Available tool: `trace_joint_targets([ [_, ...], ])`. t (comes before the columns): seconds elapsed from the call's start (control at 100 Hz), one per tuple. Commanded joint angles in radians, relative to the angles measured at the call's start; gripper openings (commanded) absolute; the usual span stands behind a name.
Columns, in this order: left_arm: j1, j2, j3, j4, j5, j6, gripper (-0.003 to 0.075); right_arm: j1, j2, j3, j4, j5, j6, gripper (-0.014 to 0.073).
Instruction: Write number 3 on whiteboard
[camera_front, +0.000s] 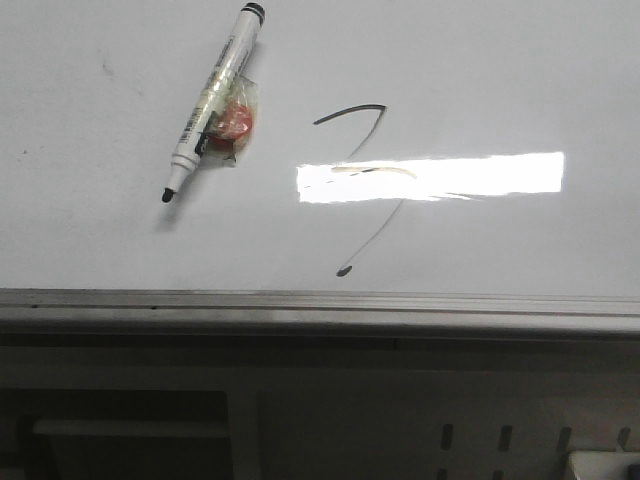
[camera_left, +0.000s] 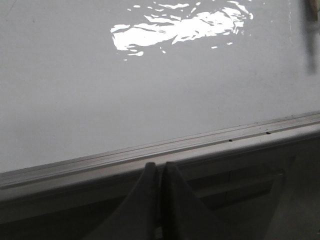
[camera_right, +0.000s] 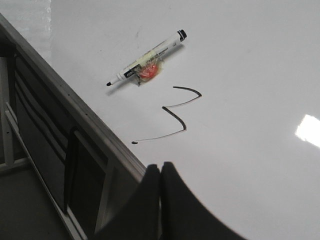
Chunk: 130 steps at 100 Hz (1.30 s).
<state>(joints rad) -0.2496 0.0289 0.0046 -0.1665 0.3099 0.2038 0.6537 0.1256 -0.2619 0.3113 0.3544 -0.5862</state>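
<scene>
The whiteboard (camera_front: 120, 230) lies flat, glossy white-grey, with a grey metal edge rail along its near side. The number 3 (camera_front: 372, 130) is a thin black line on it, with a curved top stroke, a bend and a long stroke ending in a small blob; it also shows in the right wrist view (camera_right: 172, 114). An uncapped black marker (camera_front: 213, 100) with red tape lies loose on the board to its left, also in the right wrist view (camera_right: 147, 59). My left gripper (camera_left: 160, 167) is shut and empty over the edge rail. My right gripper (camera_right: 160, 168) is shut and empty at the board's edge.
A bright rectangular light glare (camera_front: 430, 177) crosses the number's middle. The edge rail (camera_front: 320, 305) runs along the front, with a dark frame and shelf below it (camera_front: 130, 430). The rail also shows in the left wrist view (camera_left: 200, 142).
</scene>
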Motion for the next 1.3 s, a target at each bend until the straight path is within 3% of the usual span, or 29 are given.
trace_joint_targets([
  [0.0,0.002,0.008,0.033,-0.001,-0.060,-0.012,-0.0020,-0.004,0.009,-0.025,0.004,-0.078,0.001,-0.0054],
  [0.76,0.002,0.008,0.033,-0.001,-0.059,-0.012,-0.0020,-0.004,0.009,0.007,0.004,-0.075,0.001,-0.0054],
  [0.86,0.002,0.008,0.033,-0.003,-0.059,-0.012,-0.0020,-0.014,0.009,0.068,0.004,-0.145,0.009,-0.0054],
  [0.93,0.002,0.008,0.033,-0.003,-0.059,-0.012,-0.0020,-0.044,0.009,0.127,-0.077,-0.216,0.138,-0.0054],
  [1.05,0.002,0.008,0.033,-0.003,-0.059,-0.012,-0.0020,-0.150,0.009,0.205,-0.369,-0.227,0.576,-0.0054],
  [1.1,0.002,0.008,0.033,-0.003,-0.059,-0.012,-0.0020,-0.208,0.009,0.223,-0.428,-0.211,0.727,-0.0054],
  [1.29,0.002,0.008,0.033,-0.003,-0.059,-0.012,-0.0020,-0.399,0.009,0.281,-0.434,-0.211,0.780,-0.0054],
])
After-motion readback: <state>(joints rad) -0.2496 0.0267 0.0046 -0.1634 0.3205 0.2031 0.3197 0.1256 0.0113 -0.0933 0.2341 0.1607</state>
